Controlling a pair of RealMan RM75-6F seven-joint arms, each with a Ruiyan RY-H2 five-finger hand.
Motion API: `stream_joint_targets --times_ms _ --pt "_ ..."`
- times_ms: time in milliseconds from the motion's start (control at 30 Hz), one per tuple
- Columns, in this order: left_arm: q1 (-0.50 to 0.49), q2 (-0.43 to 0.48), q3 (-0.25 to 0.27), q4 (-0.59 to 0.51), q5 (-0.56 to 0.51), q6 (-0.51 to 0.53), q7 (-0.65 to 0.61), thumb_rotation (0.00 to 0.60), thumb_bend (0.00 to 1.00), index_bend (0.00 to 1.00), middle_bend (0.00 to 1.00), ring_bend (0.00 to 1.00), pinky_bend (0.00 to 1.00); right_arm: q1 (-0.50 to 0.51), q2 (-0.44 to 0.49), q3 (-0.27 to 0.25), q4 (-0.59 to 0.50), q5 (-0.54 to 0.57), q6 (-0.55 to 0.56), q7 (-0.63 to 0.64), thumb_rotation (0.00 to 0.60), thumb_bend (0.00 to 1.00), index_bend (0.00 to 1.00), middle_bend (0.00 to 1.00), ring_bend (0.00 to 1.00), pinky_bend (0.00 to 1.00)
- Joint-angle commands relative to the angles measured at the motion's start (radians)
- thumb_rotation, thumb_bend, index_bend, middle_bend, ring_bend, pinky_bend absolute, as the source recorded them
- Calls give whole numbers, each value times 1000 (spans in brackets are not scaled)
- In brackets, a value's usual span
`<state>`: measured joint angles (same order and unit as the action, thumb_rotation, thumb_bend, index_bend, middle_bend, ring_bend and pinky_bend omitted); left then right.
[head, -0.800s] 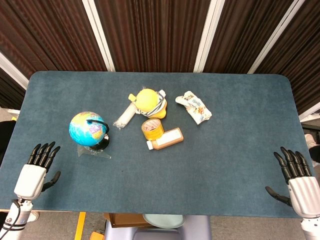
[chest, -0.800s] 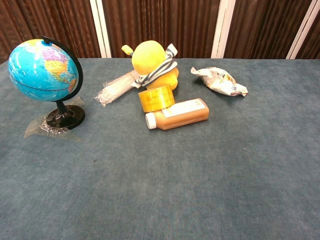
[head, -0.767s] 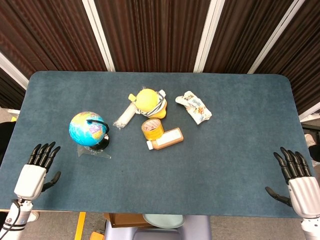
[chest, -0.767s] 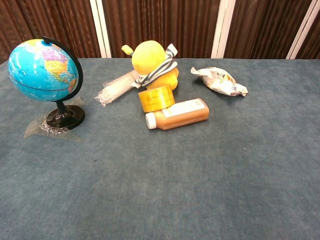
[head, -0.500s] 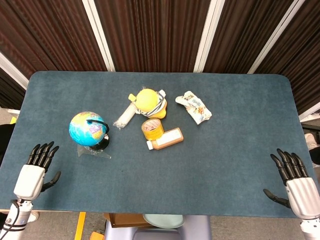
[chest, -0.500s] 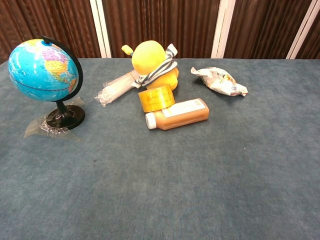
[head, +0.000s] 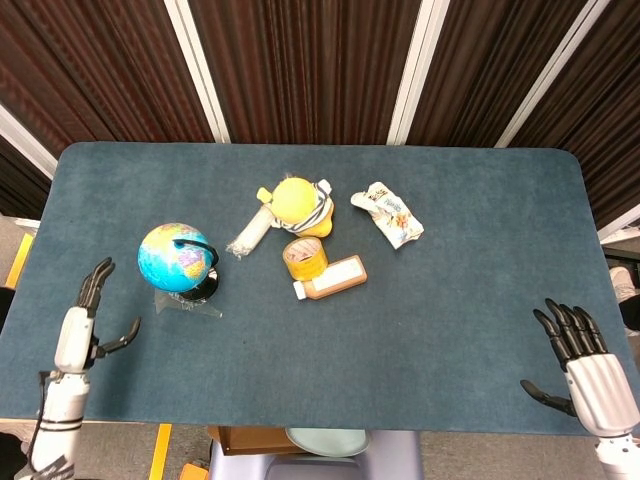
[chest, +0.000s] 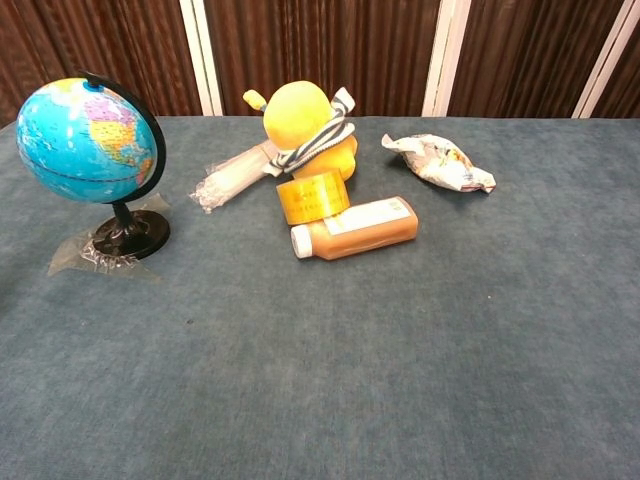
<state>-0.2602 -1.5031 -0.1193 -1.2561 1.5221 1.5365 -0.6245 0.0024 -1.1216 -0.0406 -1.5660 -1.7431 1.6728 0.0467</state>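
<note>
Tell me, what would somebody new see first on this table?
Probably the bright blue globe, standing upright on its black stand at the left of the table. Next comes the yellow plush toy in a striped scarf near the middle, with an orange bottle lying on its side in front of it. The left hand and right hand sit at the near corners, holding nothing.

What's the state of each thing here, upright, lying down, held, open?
Globe: upright on its stand.
Orange bottle: lying down, capped.
Tape roll: tilted against the plush toy.
Snack bag: lying crumpled.
Left hand: open, holding nothing.
Right hand: open, holding nothing.
</note>
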Motion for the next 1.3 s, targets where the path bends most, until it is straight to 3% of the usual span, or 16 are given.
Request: stream_joint_targets --times_ms 33,233,1300 --pt "-60 -46 -83 -13 -83 -71 -11 600 372 0 0 0 0 -1 -3 1 1 -3 3 -1 600 124 0 0 0 0" --pt "-87 -76 -132 -22 -143 -118 -15 600 369 0 0 0 0 -5 -4 1 4 -13 12 2 600 124 0 0 0 0" --pt "-129 -99 -170 22 -195 -192 16 600 366 0 0 0 0 -4 10 5 -15 -1 -19 3 600 124 0 0 0 0"
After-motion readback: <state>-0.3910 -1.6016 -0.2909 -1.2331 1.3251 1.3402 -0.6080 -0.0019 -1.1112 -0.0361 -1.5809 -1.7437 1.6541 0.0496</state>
